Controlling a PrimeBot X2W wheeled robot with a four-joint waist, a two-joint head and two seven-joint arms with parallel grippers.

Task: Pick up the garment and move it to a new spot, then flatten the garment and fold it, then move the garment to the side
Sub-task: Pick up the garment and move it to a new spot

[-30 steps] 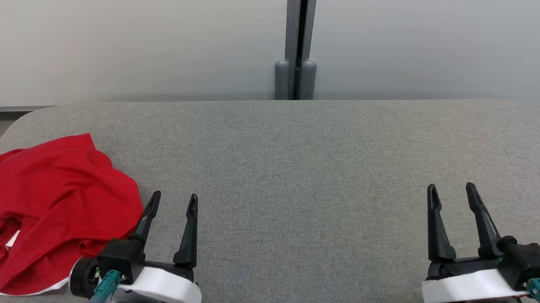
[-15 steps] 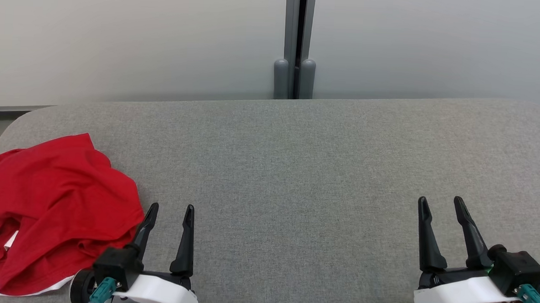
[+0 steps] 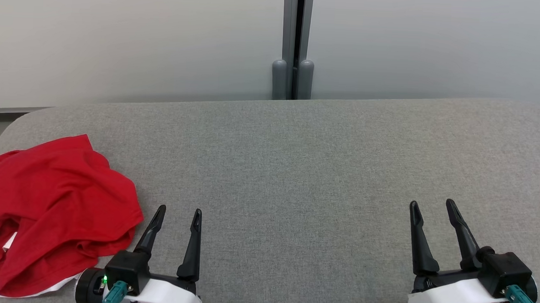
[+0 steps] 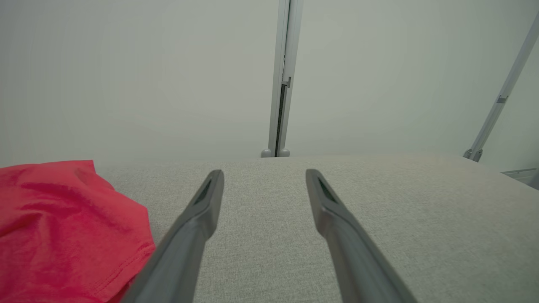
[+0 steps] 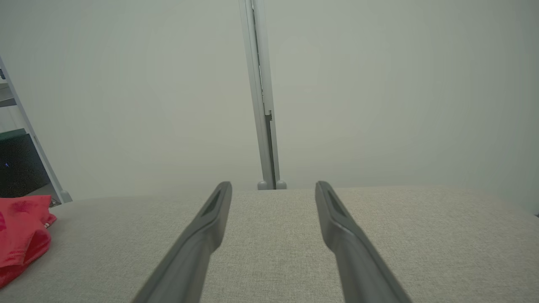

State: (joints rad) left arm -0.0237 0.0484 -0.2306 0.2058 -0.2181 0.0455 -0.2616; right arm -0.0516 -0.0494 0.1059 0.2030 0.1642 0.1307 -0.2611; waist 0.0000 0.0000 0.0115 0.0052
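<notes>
Head view first: whereabouts of the garment [image 3: 53, 210]?

Crumpled in a red heap at the left end of the grey counter [image 3: 297, 162], white trim along its near-left edge, part of it cut off by the picture's left side.

And from the left end effector [image 3: 179, 209]?

Directly to its left, just beside the outer finger. Looks apart from it, though only narrowly. Same in the left wrist view: garment [image 4: 63, 227] low on the left, hem close by the left finger, bare counter straight ahead of the left end effector [image 4: 264, 172].

Fingers?

Spread apart on both sides, nothing between them, nothing held.

Right end effector [image 3: 432, 202]?

Well apart from the cloth, over at the counter's right end. From the right wrist view, just a red corner of garment [image 5: 21, 235] at the far left edge, beyond the parted right end effector [image 5: 274, 183].

Long axis?

Hard to call for a bunched heap. Perhaps a little longer from far to near than across.

Nearer arm, then?

Left, plainly. Probably calls for a sideways swing to the left and down onto the nearest fold, not a reach forward.
</notes>
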